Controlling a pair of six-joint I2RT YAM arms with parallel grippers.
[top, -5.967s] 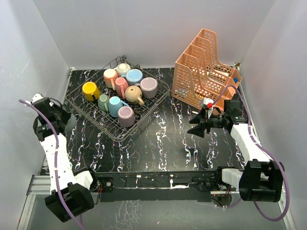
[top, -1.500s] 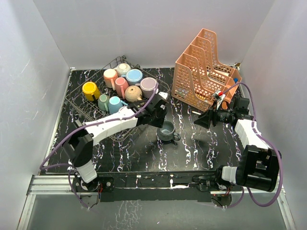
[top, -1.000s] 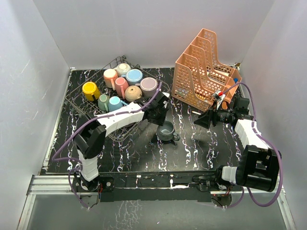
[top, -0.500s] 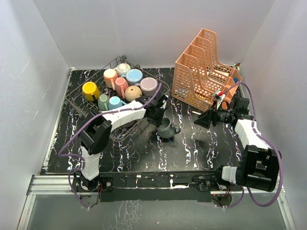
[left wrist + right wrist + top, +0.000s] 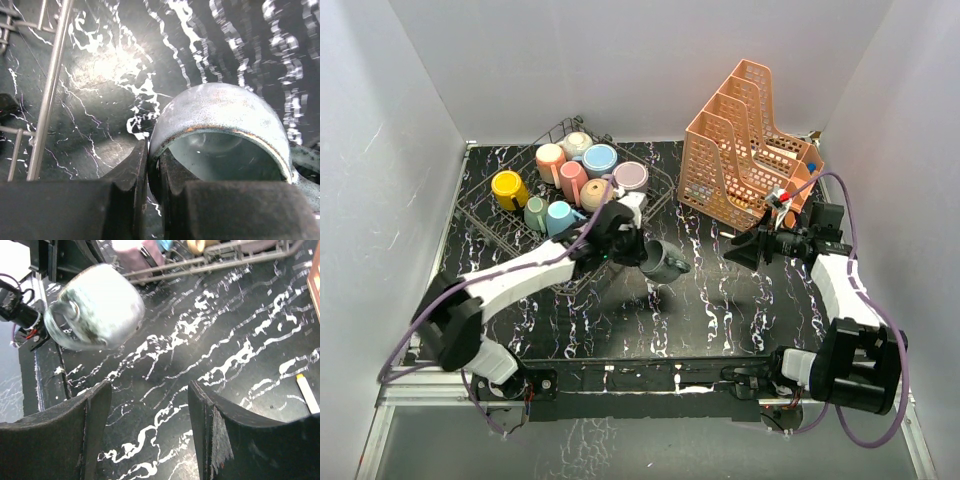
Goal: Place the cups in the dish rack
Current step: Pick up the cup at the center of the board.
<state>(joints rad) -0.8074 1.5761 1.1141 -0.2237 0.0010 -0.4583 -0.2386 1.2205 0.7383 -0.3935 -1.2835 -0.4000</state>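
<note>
My left gripper (image 5: 638, 252) is shut on the rim of a grey-green cup (image 5: 663, 263), holding it tilted just above the table, right of the dish rack (image 5: 480, 215). In the left wrist view one finger is inside and one outside the cup's wall (image 5: 220, 112); the gripper (image 5: 154, 175) pinches it. The rack holds several cups, among them yellow (image 5: 508, 188), blue (image 5: 600, 159) and lilac (image 5: 631, 177). My right gripper (image 5: 735, 251) is open and empty, right of the held cup, which looks blurred in its view (image 5: 95, 305).
The orange tiered organizer (image 5: 750, 150) stands at the back right, behind the right gripper. The rack's front wires show in the right wrist view (image 5: 225, 260) and the left wrist view (image 5: 50, 90). A small white stick (image 5: 306, 392) lies on the black marbled table (image 5: 720, 310).
The left gripper, closed on the grey-green cup's rim, came down and moved far to the right, out past the rack. The right arm barely moved.
</note>
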